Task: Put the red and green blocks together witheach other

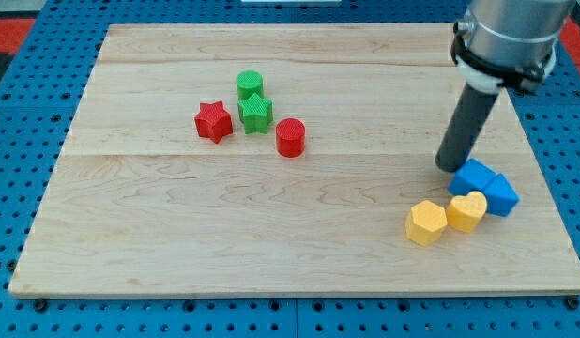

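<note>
A red star block (213, 121), a green cylinder (250, 84), a green star block (256, 113) and a red cylinder (290, 137) sit close together in the upper left-middle of the wooden board (271, 235). The green star touches the green cylinder and stands just right of the red star; the red cylinder is a little apart at the lower right. My tip (450, 166) is far to the view's right, touching or just beside the upper left of a blue block (474, 176).
A second blue block (501, 194) lies right of the first. A yellow heart block (467, 210) and a yellow hexagon block (426, 222) sit just below them. The board's right edge is near these blocks.
</note>
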Tool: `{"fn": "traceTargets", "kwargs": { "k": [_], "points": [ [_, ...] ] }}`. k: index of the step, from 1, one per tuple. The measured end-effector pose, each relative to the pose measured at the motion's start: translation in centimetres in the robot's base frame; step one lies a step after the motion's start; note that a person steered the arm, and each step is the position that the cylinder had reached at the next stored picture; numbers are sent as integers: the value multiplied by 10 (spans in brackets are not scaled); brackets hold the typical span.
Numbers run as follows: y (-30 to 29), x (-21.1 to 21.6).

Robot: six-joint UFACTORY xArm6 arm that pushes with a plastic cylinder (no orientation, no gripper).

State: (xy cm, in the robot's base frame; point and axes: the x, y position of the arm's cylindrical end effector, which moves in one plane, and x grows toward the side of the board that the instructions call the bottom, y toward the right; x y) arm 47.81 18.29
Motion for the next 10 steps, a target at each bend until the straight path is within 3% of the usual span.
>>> {"fn": "traceTargets", "kwargs": {
  "k": [1,2,3,6,10],
  "points": [
    [-25,-3],
    [-47,-45],
    [-39,-60],
    [-225,-50],
    [-232,-83]
  ]
}}
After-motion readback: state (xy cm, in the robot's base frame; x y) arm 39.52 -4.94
